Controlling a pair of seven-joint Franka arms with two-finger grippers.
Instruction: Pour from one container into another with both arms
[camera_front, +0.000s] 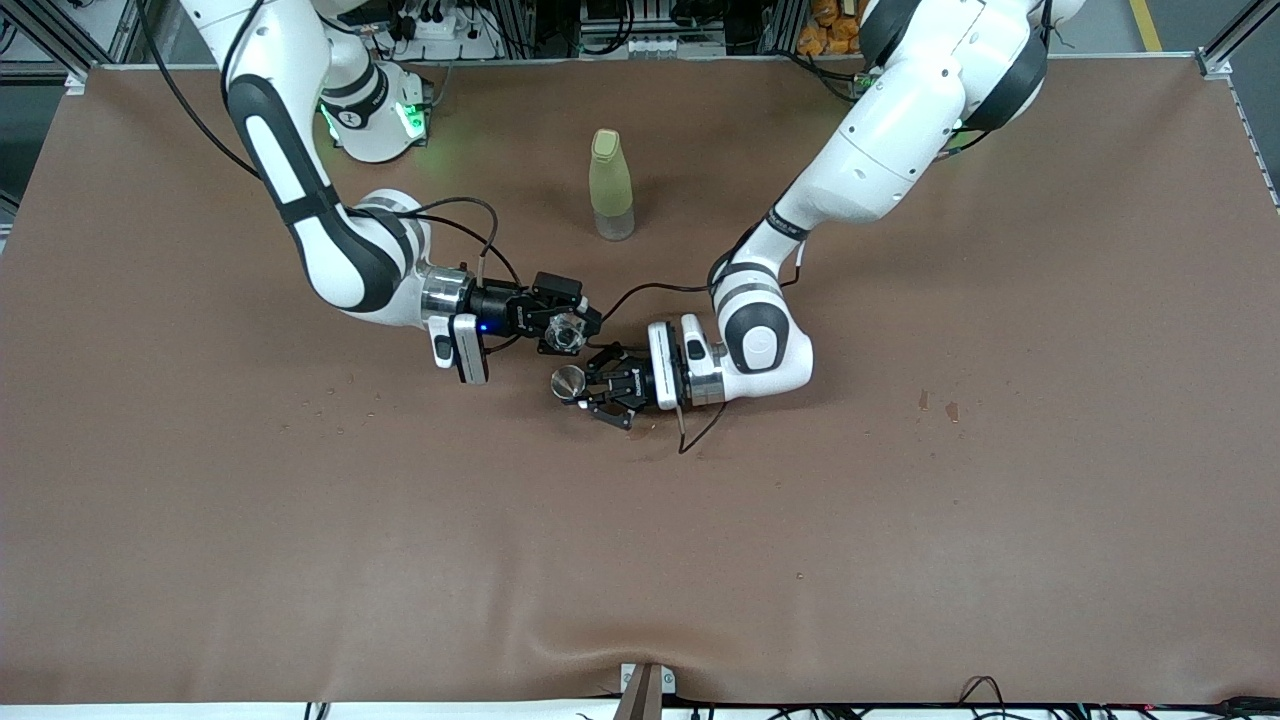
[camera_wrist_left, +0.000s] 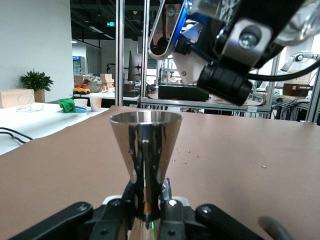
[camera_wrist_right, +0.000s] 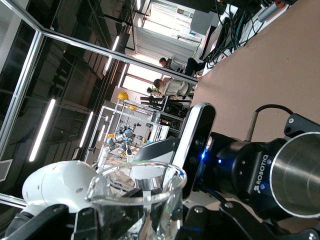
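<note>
My right gripper (camera_front: 566, 330) is shut on the tiny clear glass cup (camera_front: 567, 331), held in the air over the middle of the table. In the right wrist view the glass cup (camera_wrist_right: 137, 196) stands between the black fingers (camera_wrist_right: 52, 220) and the scene is strongly tilted. My left gripper (camera_front: 586, 388) is shut on the thin stem of the shiny metal cup (camera_front: 569, 382), which stands upright just beside and below the glass. In the left wrist view the metal cup (camera_wrist_left: 145, 144) rises from the left gripper (camera_wrist_left: 148, 210), and the right gripper (camera_wrist_left: 239, 47) hangs above it.
A tall yellow-green bottle (camera_front: 611, 185) stands on the brown table (camera_front: 300, 560), nearer the robots' bases than both cups. Small droplets or marks (camera_front: 335, 405) dot the table toward the right arm's end, and two dark spots (camera_front: 937, 404) lie toward the left arm's end.
</note>
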